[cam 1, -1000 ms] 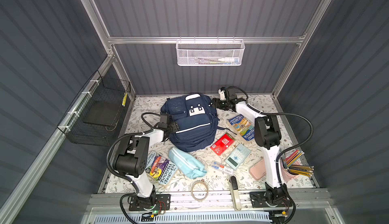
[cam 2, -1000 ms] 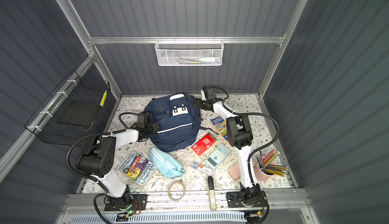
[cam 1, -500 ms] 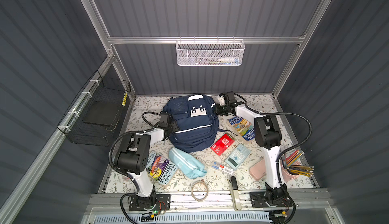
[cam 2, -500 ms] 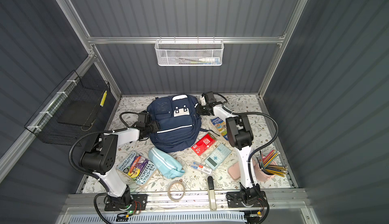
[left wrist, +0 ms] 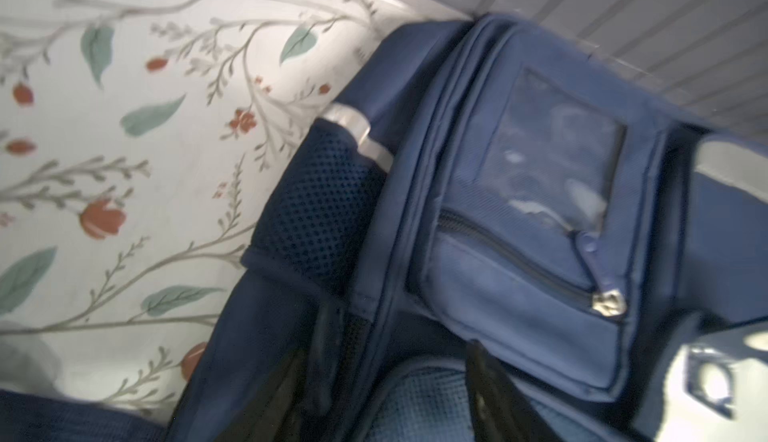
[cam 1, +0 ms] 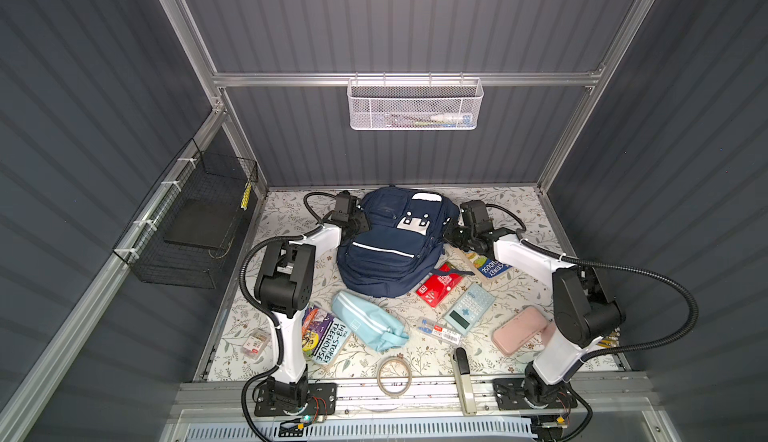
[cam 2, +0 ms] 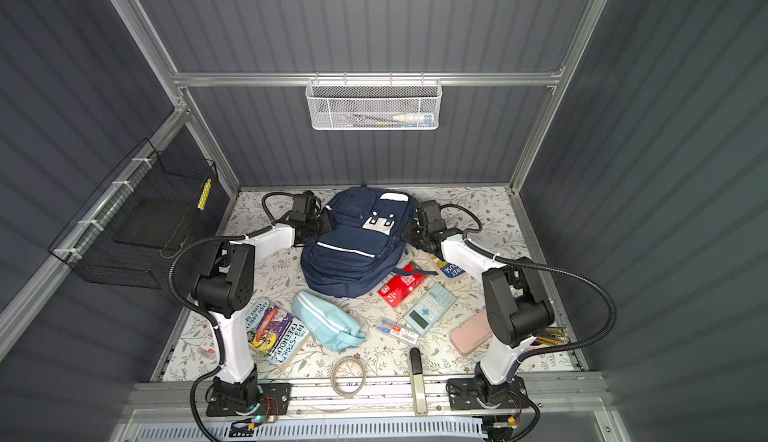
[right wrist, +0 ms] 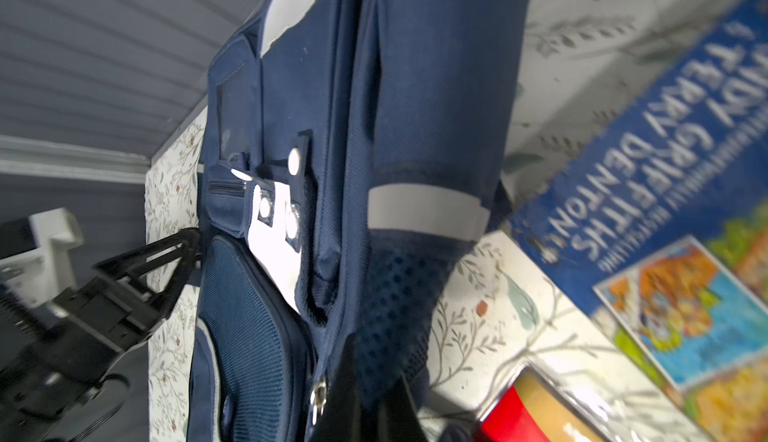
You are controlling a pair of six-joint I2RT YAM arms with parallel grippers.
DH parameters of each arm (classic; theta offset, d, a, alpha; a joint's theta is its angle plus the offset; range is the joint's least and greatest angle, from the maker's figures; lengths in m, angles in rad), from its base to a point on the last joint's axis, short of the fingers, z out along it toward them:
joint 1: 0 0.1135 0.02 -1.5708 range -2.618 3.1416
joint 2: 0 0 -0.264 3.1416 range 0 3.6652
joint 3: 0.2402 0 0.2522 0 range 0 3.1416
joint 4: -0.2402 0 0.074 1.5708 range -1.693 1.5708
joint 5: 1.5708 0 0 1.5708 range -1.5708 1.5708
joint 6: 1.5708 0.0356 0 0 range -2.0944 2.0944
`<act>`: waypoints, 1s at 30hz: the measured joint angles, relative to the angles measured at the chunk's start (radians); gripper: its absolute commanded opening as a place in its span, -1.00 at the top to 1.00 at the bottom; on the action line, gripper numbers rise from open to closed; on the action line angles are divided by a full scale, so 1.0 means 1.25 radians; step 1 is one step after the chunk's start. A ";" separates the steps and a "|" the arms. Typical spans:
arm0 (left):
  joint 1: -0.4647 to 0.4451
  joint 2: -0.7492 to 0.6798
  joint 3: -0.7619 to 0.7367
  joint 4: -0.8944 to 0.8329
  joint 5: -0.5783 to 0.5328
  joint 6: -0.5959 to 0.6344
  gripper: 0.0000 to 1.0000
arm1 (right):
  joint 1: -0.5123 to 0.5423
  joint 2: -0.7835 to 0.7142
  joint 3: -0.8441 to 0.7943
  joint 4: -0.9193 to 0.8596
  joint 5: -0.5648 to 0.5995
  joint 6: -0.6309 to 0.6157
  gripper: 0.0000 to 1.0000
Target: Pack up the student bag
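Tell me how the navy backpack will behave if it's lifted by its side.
Likely floppy: the backpack is creased soft fabric, so it should sag rather than lift flat. Probably light for its size: the calculator and other items lie outside it. The right gripper seems to pinch just the mesh side pocket, which may stretch first.

Right tool [cam 1: 449, 234] now tight on student bag [cam 1: 386, 255]

Floral-patterned bench [cam 1: 286, 228]. Carries the student bag [cam 1: 386, 261] near the back wall. Just in front of it, light blue pouch [cam 1: 368, 323]; left of that, book [cam 1: 326, 338] and small clear box [cam 1: 254, 342]. To the right: red packet [cam 1: 438, 288], second book [cam 1: 493, 267], calculator [cam 1: 469, 309], pen pack [cam 1: 440, 332], pink case [cam 1: 521, 332]. Near the front edge, tape roll [cam 1: 395, 371].
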 measured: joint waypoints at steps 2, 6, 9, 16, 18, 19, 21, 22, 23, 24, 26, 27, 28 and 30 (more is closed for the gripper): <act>-0.006 -0.043 0.001 -0.034 -0.015 0.020 -0.33 | 0.014 0.003 -0.009 0.002 0.030 0.022 1.00; -0.062 -0.208 -0.033 -0.096 -0.058 0.056 -0.33 | 0.039 0.005 -0.023 0.032 0.048 0.059 0.72; -0.129 -0.323 -0.094 -0.100 -0.065 0.059 -0.33 | 0.045 0.029 -0.017 0.049 0.019 0.054 0.23; -0.136 -0.251 -0.236 -0.102 -0.074 0.044 -0.32 | 0.044 0.020 0.051 -0.099 0.006 -0.157 -0.60; -0.128 -0.232 -0.252 -0.117 -0.076 0.034 -0.31 | 0.028 -0.007 0.058 -0.131 0.011 -0.221 -0.66; -0.128 -0.229 -0.254 -0.121 -0.076 0.030 -0.31 | 0.012 -0.014 0.065 -0.142 0.006 -0.244 -0.68; -0.130 -0.229 -0.253 -0.114 -0.079 0.023 -0.30 | -0.037 -0.012 0.089 -0.151 -0.015 -0.278 -0.69; -0.130 -0.229 -0.253 -0.109 -0.083 0.020 -0.29 | -0.062 -0.001 0.107 -0.156 -0.025 -0.291 -0.68; -0.131 -0.229 -0.254 -0.107 -0.085 0.019 -0.29 | -0.082 0.015 0.131 -0.163 -0.031 -0.301 -0.67; -0.131 -0.227 -0.254 -0.105 -0.089 0.017 -0.28 | -0.103 0.044 0.170 -0.174 -0.034 -0.314 -0.65; -0.131 -0.223 -0.254 -0.095 -0.096 0.017 -0.27 | -0.119 0.107 0.248 -0.194 -0.038 -0.336 -0.61; -0.131 -0.219 -0.254 -0.089 -0.099 0.017 -0.26 | -0.120 0.143 0.291 -0.203 -0.042 -0.347 -0.57; -0.129 -0.212 -0.255 -0.082 -0.100 0.016 -0.23 | -0.117 0.174 0.323 -0.211 -0.047 -0.354 -0.52; -0.124 -0.196 -0.255 -0.066 -0.098 0.015 -0.22 | -0.108 0.225 0.370 -0.226 -0.056 -0.364 -0.46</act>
